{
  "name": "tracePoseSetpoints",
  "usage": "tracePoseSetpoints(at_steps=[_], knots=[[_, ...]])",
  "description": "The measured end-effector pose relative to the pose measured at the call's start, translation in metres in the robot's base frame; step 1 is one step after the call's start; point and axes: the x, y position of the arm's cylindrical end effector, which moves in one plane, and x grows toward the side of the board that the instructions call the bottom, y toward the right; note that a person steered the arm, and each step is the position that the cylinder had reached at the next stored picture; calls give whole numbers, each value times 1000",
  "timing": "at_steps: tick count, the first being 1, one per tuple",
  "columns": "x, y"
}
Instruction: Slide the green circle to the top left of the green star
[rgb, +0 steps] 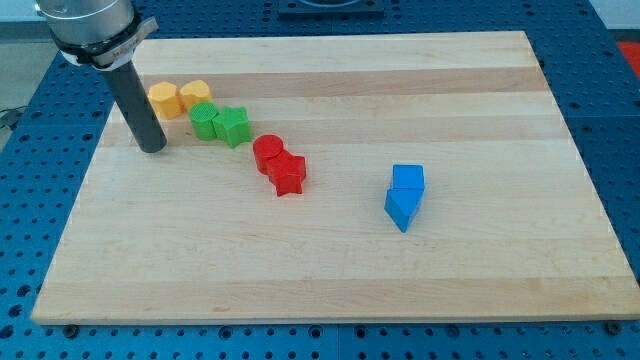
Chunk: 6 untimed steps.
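The green circle sits on the wooden board, touching the left side of the green star. My tip rests on the board to the left of and slightly below the green circle, with a clear gap between them. The dark rod rises up toward the view's top left.
Two yellow blocks lie just above the green circle. A red circle and red star sit right of the green star. Two blue blocks lie at centre right. The board's left edge is near my tip.
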Motion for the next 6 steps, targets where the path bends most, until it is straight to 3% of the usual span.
tracePoseSetpoints(at_steps=[1, 6], knots=[[-22, 12], [-22, 90]])
